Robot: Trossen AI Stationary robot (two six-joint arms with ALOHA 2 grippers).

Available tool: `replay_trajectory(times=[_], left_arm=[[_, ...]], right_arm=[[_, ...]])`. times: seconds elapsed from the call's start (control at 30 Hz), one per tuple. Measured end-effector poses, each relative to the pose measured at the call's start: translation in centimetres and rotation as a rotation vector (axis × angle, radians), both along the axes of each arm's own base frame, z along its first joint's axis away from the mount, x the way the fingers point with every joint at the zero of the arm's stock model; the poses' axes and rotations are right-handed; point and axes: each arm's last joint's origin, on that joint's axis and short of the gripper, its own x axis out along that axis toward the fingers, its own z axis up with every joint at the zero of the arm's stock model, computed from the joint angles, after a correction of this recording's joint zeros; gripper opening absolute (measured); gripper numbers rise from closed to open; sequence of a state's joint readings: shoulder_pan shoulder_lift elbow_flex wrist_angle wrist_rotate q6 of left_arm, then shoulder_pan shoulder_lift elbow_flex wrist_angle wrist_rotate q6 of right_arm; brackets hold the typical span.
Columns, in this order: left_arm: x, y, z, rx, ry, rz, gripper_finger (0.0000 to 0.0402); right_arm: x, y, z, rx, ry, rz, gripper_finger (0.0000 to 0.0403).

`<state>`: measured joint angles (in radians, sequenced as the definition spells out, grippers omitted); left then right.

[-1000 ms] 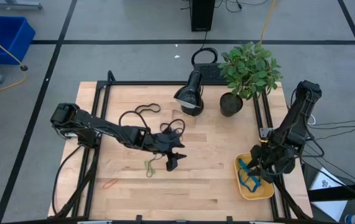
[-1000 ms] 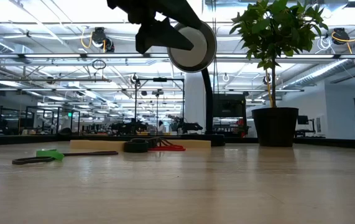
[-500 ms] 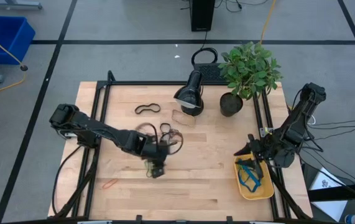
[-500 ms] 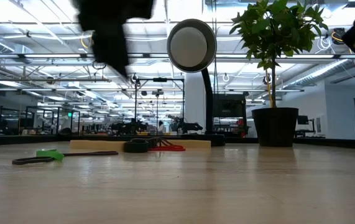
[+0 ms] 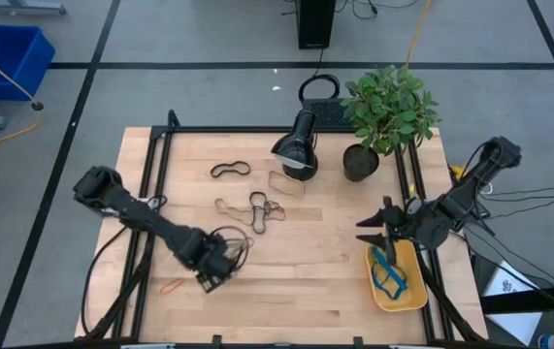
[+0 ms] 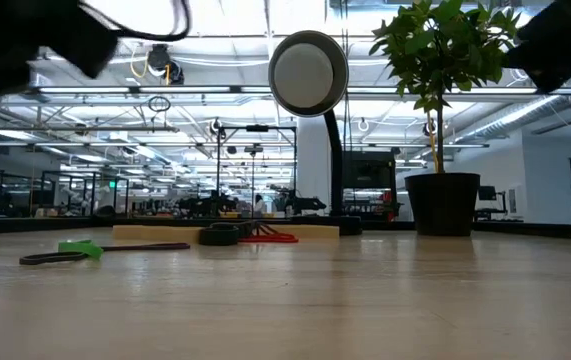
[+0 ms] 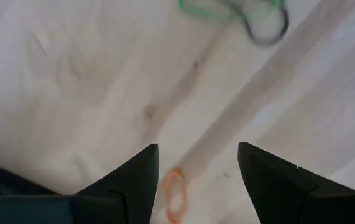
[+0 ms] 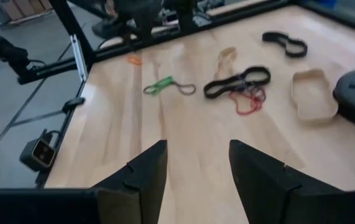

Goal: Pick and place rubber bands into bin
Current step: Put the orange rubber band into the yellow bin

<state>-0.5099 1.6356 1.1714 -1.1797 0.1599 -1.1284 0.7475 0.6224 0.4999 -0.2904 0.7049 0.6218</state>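
Rubber bands [image 5: 257,208] scattered mid-frame; orange one [image 5: 171,286] lower left. Bin [image 5: 407,296] lower right. We see left gripper [image 5: 213,279] parted, empty; right gripper [image 5: 374,231] parted, empty, beside bin's upper edge.

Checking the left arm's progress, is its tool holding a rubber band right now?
No. In the left wrist view, the left tool is open and empty above the wood, an orange rubber band lying below.

Counted on the table [image 5: 325,291]: one yellow bin [image 5: 397,276], one potted plant [image 5: 385,114], one lamp [image 5: 296,145], two arms. Roughly seven or eight rubber bands [image 5: 257,206] are seen loose on the wood; blue ones in the bin are tangled, count unclear.
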Motion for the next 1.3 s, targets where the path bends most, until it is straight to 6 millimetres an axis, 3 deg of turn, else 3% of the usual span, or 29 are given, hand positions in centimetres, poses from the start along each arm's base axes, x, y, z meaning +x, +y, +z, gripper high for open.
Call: replay_trajectory(times=[0.4, 0.73, 1.03, 1.3], left_arm=[[-3.9, -2.5, -3.5, -0.035, 0.173, 0.137, 0.0225], [-5.9, -2.0, -6.7, -0.043, 0.239, 0.153, 0.0225], [-6.3, -1.7, -8.9, -0.149, 0.172, 0.136, 0.0225], [-6.5, -1.6, -9.2, -0.164, 0.18, 0.096, 0.0207]], right_arm=[[0.6, -0.5, 0.3, -0.042, -0.011, 0.024, 0.0165], [0.8, -0.7, 0.2, -0.016, 0.004, 0.032, 0.0165], [0.8, -0.7, 0.2, -0.015, 0.004, 0.032, 0.0165], [0.8, -0.7, 0.2, -0.015, 0.004, 0.032, 0.0165]])
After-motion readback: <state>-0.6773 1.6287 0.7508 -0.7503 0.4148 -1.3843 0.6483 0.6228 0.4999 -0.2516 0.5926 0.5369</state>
